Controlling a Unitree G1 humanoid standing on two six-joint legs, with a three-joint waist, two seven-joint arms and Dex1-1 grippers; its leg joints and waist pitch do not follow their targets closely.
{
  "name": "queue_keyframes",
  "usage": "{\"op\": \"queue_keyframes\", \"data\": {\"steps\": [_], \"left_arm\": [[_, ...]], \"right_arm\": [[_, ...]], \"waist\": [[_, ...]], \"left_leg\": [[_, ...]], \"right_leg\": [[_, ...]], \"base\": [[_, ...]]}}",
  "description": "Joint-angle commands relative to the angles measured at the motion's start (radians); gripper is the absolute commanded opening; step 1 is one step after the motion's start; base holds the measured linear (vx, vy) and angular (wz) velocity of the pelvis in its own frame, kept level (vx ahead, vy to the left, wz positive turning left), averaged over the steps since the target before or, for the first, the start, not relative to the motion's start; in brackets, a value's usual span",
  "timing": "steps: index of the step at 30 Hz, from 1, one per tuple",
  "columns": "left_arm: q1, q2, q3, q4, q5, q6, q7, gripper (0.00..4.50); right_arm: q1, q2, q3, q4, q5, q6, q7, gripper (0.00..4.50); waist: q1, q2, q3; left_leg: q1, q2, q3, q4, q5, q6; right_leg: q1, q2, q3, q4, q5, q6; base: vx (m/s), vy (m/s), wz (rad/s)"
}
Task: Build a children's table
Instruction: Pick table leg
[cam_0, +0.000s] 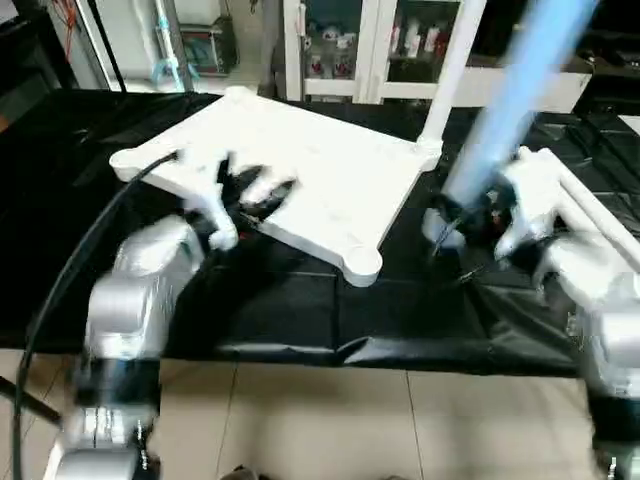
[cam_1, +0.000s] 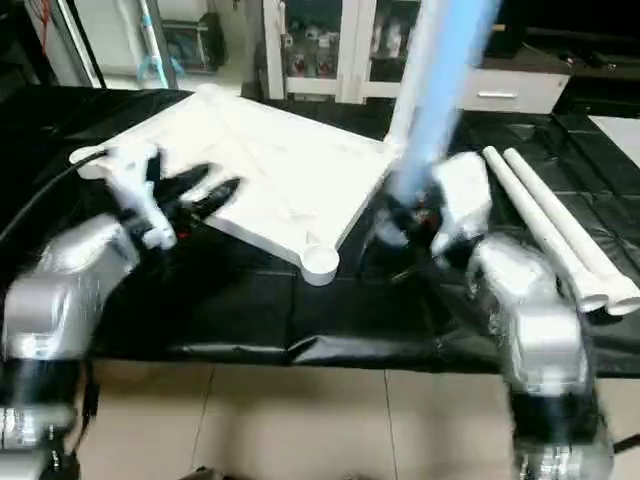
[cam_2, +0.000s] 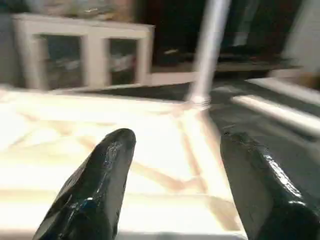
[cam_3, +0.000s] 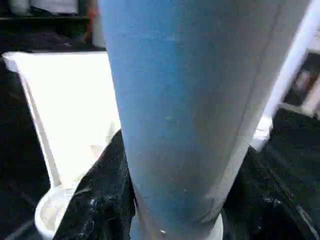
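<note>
The table top (cam_0: 320, 170) was white, the held leg (cam_0: 500, 110) bluish-white, the counter (cam_0: 300, 300) draped in black, the floor (cam_0: 320, 420) beige-tiled.

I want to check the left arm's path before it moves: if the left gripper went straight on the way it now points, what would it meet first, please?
Most likely the leg standing in the far corner: the left gripper, fingers apart, points level across the tabletop's white surface toward it. How far above the surface it hangs is unclear.

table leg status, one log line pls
right gripper: holding leg upright | left gripper: open over tabletop | one leg socketed
</note>
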Motion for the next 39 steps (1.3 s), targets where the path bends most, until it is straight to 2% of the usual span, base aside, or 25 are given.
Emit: {"op": "queue_keyframes", "data": {"steps": [1, 3, 4, 6, 7, 9, 12, 13, 17, 20, 21, 22, 23, 24, 25, 26, 28, 29, 30, 32, 33, 35, 37, 38, 39], "left_arm": [[0.072, -0.06, 0.002, -0.082, 0.074, -0.003, 0.159, 3.12], [0.101, -0.084, 0.003, -0.102, 0.092, -0.01, 0.204, 3.12], [0.132, -0.098, -0.011, -0.114, 0.119, -0.026, 0.236, 3.12], [0.174, -0.104, -0.066, -0.121, 0.2, -0.087, 0.286, 3.12], [0.191, -0.115, -0.087, -0.124, 0.22, -0.112, 0.299, 3.12], [0.206, -0.142, -0.092, -0.133, 0.215, -0.125, 0.309, 3.12], [0.213, -0.134, -0.107, -0.124, 0.24, -0.15, 0.317, 3.12], [0.216, -0.134, -0.11, -0.123, 0.249, -0.156, 0.327, 3.12], [0.226, -0.136, -0.126, -0.118, 0.267, -0.169, 0.334, 3.12], [0.228, -0.138, -0.138, -0.114, 0.276, -0.183, 0.337, 3.12], [0.228, -0.138, -0.138, -0.114, 0.276, -0.183, 0.337, 3.12], [0.228, -0.143, -0.147, -0.108, 0.29, -0.198, 0.345, 3.12], [0.227, -0.144, -0.149, -0.107, 0.292, -0.201, 0.347, 3.12], [0.227, -0.145, -0.15, -0.107, 0.293, -0.203, 0.348, 3.12], [0.227, -0.144, -0.154, -0.105, 0.297, -0.207, 0.349, 3.12], [0.226, -0.144, -0.154, -0.104, 0.298, -0.208, 0.35, 3.12], [0.226, -0.146, -0.157, -0.103, 0.302, -0.213, 0.355, 3.12], [0.227, -0.146, -0.158, -0.103, 0.304, -0.215, 0.356, 3.12], [0.227, -0.146, -0.159, -0.103, 0.306, -0.216, 0.358, 3.12], [0.228, -0.145, -0.16, -0.105, 0.308, -0.216, 0.359, 3.12], [0.228, -0.143, -0.163, -0.105, 0.311, -0.217, 0.358, 3.12], [0.228, -0.143, -0.164, -0.103, 0.312, -0.22, 0.358, 3.12], [0.227, -0.142, -0.165, -0.1, 0.314, -0.223, 0.357, 3.12], [0.226, -0.142, -0.165, -0.099, 0.313, -0.224, 0.357, 3.12], [0.224, -0.141, -0.166, -0.097, 0.313, -0.223, 0.357, 3.12]], "right_arm": [[0.071, 0.08, 0.002, -0.111, -0.004, 0.039, -0.091, 1.89], [0.1, 0.106, 0.009, -0.132, -0.008, 0.041, -0.113, 1.89], [0.125, 0.137, 0.006, -0.139, -0.001, 0.033, -0.133, 1.89], [0.163, 0.165, 0.019, -0.124, -0.004, -0.018, -0.153, 1.89], [0.177, 0.175, 0.026, -0.116, -0.008, -0.039, -0.166, 1.89], [0.191, 0.178, 0.041, -0.109, -0.017, -0.047, -0.177, 1.89], [0.196, 0.189, 0.041, -0.115, -0.007, -0.041, -0.17, 1.89], [0.198, 0.195, 0.039, -0.122, -0.008, -0.035, -0.168, 1.89], [0.195, 0.183, 0.046, -0.116, -0.023, -0.033, -0.144, 1.89], [0.19, 0.176, 0.048, -0.106, -0.021, -0.039, -0.138, 1.89], [0.19, 0.176, 0.048, -0.106, -0.021, -0.039, -0.138, 1.89], [0.183, 0.168, 0.055, -0.098, -0.016, -0.046, -0.139, 1.89], [0.181, 0.166, 0.056, -0.097, -0.015, -0.048, -0.14, 1.89], [0.18, 0.166, 0.056, -0.096, -0.015, -0.048, -0.14, 1.89], [0.175, 0.164, 0.056, -0.091, -0.015, -0.05, -0.138, 1.89], [0.174, 0.163, 0.057, -0.089, -0.016, -0.051, -0.137, 1.89], [0.165, 0.161, 0.057, -0.08, -0.02, -0.055, -0.129, 1.89], [0.162, 0.161, 0.056, -0.076, -0.019, -0.055, -0.126, 1.89], [0.16, 0.161, 0.055, -0.074, -0.019, -0.055, -0.123, 1.89], [0.157, 0.162, 0.053, -0.071, -0.018, -0.056, -0.12, 1.89], [0.155, 0.16, 0.054, -0.067, -0.016, -0.058, -0.121, 1.89], [0.155, 0.158, 0.054, -0.066, -0.014, -0.058, -0.122, 1.89], [0.159, 0.158, 0.055, -0.067, -0.01, -0.055, -0.124, 1.89], [0.162, 0.157, 0.056, -0.069, -0.009, -0.055, -0.124, 1.89], [0.171, 0.157, 0.059, -0.075, -0.008, -0.055, -0.124, 1.89]], "waist": [[-0.006, -0.005, -0.072], [-0.011, -0.003, -0.072], [-0.012, -0.006, -0.076], [-0.014, -0.007, -0.071], [-0.015, -0.012, -0.07], [-0.018, -0.006, -0.064], [-0.021, -0.007, -0.061], [-0.023, -0.003, -0.061], [-0.027, -0.004, -0.06], [-0.031, -0.002, -0.057], [-0.035, -0.002, -0.054], [-0.039, 0.0, -0.047], [-0.047, 0.0, -0.04], [-0.05, -0.001, -0.037], [-0.056, -0.004, -0.039], [-0.057, -0.001, -0.037], [-0.07, -0.001, -0.04], [-0.075, 0.001, -0.047], [-0.084, 0.0, -0.05], [-0.088, -0.002, -0.059], [-0.09, 0.001, -0.067], [-0.093, 0.001, -0.071], [-0.091, 0.01, -0.081], [-0.091, 0.008, -0.082], [-0.084, 0.038, -0.085]], "left_leg": [[0.016, 0.036, -0.02, -0.085, -0.174, 0.004], [0.013, 0.04, -0.021, -0.088, -0.168, 0.016], [0.013, 0.038, -0.022, -0.086, -0.155, 0.022], [0.011, 0.038, -0.022, -0.09, -0.175, 0.028], [0.013, 0.038, -0.022, -0.092, -0.193, 0.021], [0.016, 0.039, -0.024, -0.097, -0.242, 0.0], [0.015, 0.036, -0.026, -0.1, -0.288, -0.009], [0.015, 0.035, -0.027, -0.1, -0.299, -0.013], [0.018, 0.035, -0.028, -0.101, -0.327, -0.02], [0.039, 0.036, -0.033, -0.106, -0.448, -0.033], [0.05, 0.035, -0.034, -0.108, -0.497, -0.032], [0.066, 0.033, -0.035, -0.11, -0.557, -0.025], [0.09, 0.029, -0.034, -0.107, -0.619, -0.019], [0.098, 0.027, -0.034, -0.105, -0.63, -0.016], [0.099, 0.025, -0.036, -0.11, -0.617, -0.009], [0.096, 0.027, -0.039, -0.115, -0.617, -0.008], [0.098, 0.026, -0.041, -0.116, -0.613, -0.006], [0.088, 0.027, -0.043, -0.121, -0.579, 0.001], [0.085, 0.027, -0.041, -0.122, -0.557, 0.01], [0.074, 0.026, -0.037, -0.123, -0.486, 0.033], [0.072, 0.023, -0.029, -0.12, -0.405, 0.061], [0.074, 0.022, -0.024, -0.117, -0.359, 0.084], [0.072, 0.016, -0.018, -0.107, -0.245, 0.137], [0.071, 0.013, -0.017, -0.104, -0.217, 0.153], [0.219, 0.068, 0.002, -0.113, -0.228, 0.039]], "right_leg": [[0.049, -0.038, 0.041, -0.076, -0.214, -0.15], [0.051, -0.04, 0.04, -0.079, -0.192, -0.154], [0.051, -0.039, 0.04, -0.078, -0.177, -0.152], [0.047, -0.039, 0.04, -0.086, -0.21, -0.138], [0.046, -0.039, 0.04, -0.088, -0.239, -0.125], [0.041, -0.039, 0.04, -0.095, -0.291, -0.111], [0.038, -0.039, 0.041, -0.1, -0.329, -0.092], [0.037, -0.039, 0.042, -0.101, -0.344, -0.083], [0.036, -0.038, 0.041, -0.102, -0.365, -0.072], [0.035, -0.039, 0.035, -0.113, -0.497, -0.041], [0.033, -0.035, 0.031, -0.121, -0.54, -0.032], [0.032, -0.029, 0.021, -0.129, -0.591, -0.031], [0.03, -0.022, 0.006, -0.147, -0.662, -0.024], [0.032, -0.022, -0.001, -0.157, -0.681, -0.018], [0.047, -0.025, -0.005, -0.162, -0.673, -0.016], [0.054, -0.026, -0.007, -0.161, -0.671, -0.016], [0.063, -0.029, -0.005, -0.158, -0.661, -0.027], [0.079, -0.032, 0.001, -0.15, -0.622, -0.046], [0.085, -0.033, 0.002, -0.147, -0.589, -0.072], [0.101, -0.034, 0.01, -0.135, -0.507, -0.123], [0.112, -0.032, 0.014, -0.123, -0.398, -0.185], [0.116, -0.03, 0.014, -0.115, -0.327, -0.227], [0.131, -0.027, 0.013, -0.095, -0.188, -0.285], [0.133, -0.025, 0.013, -0.091, -0.157, -0.294], [0.034, 0.011, 0.015, -0.052, -0.098, -0.31]], "base": [[0.0, 0.0, 0.0], [0.0, 0.0, 0.0], [0.0, 0.0, 0.0], [0.0, 0.0, 0.0], [0.0, 0.0, 0.0], [0.0, 0.0, 0.0], [0.0, 0.0, 0.0], [0.0, 0.0, 0.0], [0.0, 0.0, 0.0], [0.0, 0.0, 0.0], [0.0, 0.0, 0.0], [0.0, 0.0, 0.0], [0.0, 0.0, 0.0], [0.0, 0.0, 0.0], [0.0, 0.0, 0.0], [0.05, 0.017, -0.07], [0.059, 0.017, -0.08], [0.083, 0.02, -0.09], [0.083, 0.02, -0.09], [0.08, 0.013, -0.07], [0.081, 0.01, -0.06], [0.095, 0.004, 0.0], [0.1, 0.006, 0.02], [0.102, 0.014, 0.01], [0.102, 0.014, 0.01]]}}
